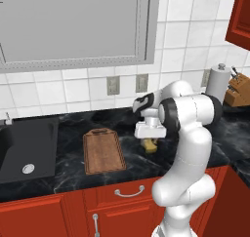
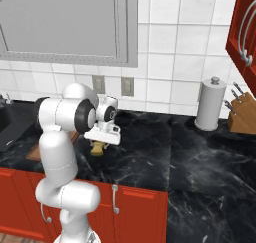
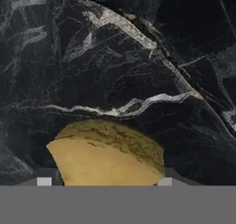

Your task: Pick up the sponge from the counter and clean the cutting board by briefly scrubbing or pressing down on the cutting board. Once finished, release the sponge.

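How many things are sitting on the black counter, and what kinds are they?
Sponge: 1, yellow, right under the gripper
Cutting board: 1, brown wood
Paper towel roll: 1, grey-white, standing upright
Knife block: 1, wooden, with knives in it
Total on the counter: 4

counter [image 1: 73, 128]: glossy black stone look, white veining | sponge [image 3: 108, 156]: matt yellow, porous, rough top | cutting board [image 1: 102, 152]: brown wood, visible grain | cabinets [image 1: 44, 214]: smooth red, metal handles
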Robot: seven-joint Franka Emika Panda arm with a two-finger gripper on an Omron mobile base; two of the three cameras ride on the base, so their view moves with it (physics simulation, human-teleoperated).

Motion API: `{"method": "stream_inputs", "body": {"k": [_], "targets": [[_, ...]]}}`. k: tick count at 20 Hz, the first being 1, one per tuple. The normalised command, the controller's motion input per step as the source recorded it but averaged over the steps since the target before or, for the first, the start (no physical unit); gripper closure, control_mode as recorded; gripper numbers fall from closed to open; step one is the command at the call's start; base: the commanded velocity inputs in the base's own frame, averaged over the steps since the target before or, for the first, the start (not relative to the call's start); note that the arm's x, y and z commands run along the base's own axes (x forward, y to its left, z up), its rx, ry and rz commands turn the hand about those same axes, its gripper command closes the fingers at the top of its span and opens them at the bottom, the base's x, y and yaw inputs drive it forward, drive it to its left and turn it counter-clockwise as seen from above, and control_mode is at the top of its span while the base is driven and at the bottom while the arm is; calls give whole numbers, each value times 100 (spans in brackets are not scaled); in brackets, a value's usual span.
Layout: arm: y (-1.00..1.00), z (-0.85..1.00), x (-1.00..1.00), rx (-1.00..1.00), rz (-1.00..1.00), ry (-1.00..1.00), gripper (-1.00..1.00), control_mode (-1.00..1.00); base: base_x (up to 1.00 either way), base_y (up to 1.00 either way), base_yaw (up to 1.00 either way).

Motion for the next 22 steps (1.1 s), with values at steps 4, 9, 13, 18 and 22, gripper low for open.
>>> {"method": "stream_inputs", "body": {"k": [4, 9, 13, 18, 22], "targets": [[0, 20, -9, 0, 0, -5, -100, -100, 0, 0, 0], [1, 40, -3, -4, 0, -7, -100, -100, 0, 0, 0], [0, 72, -35, -8, 0, -20, -100, -100, 0, 0, 0], [0, 73, -60, -7, 0, -23, -100, -100, 0, 0, 0], [0, 61, -82, -3, 0, -18, -100, -100, 0, 0, 0]]}}
